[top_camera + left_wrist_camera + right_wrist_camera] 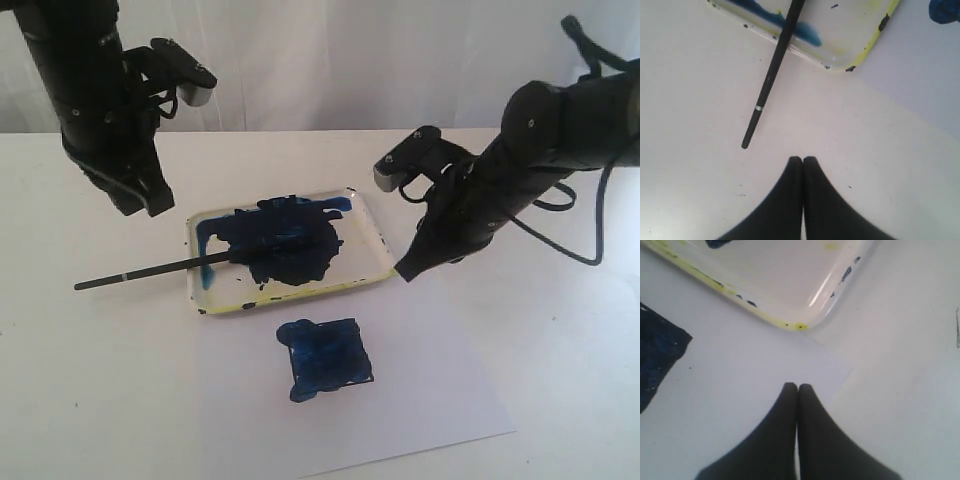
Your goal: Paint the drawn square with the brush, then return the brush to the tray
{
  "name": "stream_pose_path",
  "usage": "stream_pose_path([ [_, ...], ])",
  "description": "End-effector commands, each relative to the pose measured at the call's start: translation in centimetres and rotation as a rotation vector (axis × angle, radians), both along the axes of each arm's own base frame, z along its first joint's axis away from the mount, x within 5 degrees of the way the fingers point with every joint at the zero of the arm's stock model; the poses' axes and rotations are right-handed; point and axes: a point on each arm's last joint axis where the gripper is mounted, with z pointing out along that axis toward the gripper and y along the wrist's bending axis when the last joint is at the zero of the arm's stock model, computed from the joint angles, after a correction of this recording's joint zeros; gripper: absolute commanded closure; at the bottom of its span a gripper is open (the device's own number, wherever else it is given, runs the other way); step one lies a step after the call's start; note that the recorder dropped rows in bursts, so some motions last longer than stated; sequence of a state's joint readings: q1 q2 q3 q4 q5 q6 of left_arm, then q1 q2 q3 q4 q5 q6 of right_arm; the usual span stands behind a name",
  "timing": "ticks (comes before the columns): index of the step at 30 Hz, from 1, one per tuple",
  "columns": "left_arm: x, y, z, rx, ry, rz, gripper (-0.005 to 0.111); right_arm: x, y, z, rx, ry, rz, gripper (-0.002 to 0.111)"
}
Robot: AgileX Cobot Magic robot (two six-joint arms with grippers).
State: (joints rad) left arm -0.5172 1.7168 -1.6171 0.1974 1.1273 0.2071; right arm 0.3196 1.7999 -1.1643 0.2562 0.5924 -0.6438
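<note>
The brush [150, 270] lies with its bristle tip in the dark-blue blot of the tray [365, 215], its handle sticking out over the tray's left rim onto the table. The drawn square [328, 358] on the paper is filled streaky blue. My left gripper [150, 205] hangs shut and empty above the table left of the tray; its wrist view shows the brush [771, 80], the tray [870, 42] and the shut gripper [803, 159]. My right gripper [408, 270] is shut and empty just right of the tray; its wrist view shows the gripper [798, 386], tray corner [805, 295] and square [660, 352].
A white paper sheet [420, 400] lies in front of the tray, its near edge lying short of the table's front. Paint specks dot the tray rim [205, 300]. A black cable [575, 240] loops behind the right arm.
</note>
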Motion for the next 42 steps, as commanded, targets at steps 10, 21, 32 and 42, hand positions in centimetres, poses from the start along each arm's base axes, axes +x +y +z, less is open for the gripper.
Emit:
stream_pose_path([
  [10,-2.2,9.8,-0.7,-0.079,0.130,0.384,0.107,-2.6,-8.1,4.9,0.100,0.255,-0.457,0.108],
  [21,-2.7,15.7,-5.4,-0.276,0.171,0.679,0.107,-3.6,-12.9,4.9,0.048,0.344,-0.607,0.108],
  [32,-7.1,15.7,0.9,-0.336,-0.050,0.640,0.107,-8.6,-13.2,11.7,0.044,0.044,-0.602,0.108],
  [42,-15.7,15.7,6.8,-0.421,-0.406,0.597,0.107,-17.8,-12.8,19.1,0.165,-0.368,-0.608,0.108],
])
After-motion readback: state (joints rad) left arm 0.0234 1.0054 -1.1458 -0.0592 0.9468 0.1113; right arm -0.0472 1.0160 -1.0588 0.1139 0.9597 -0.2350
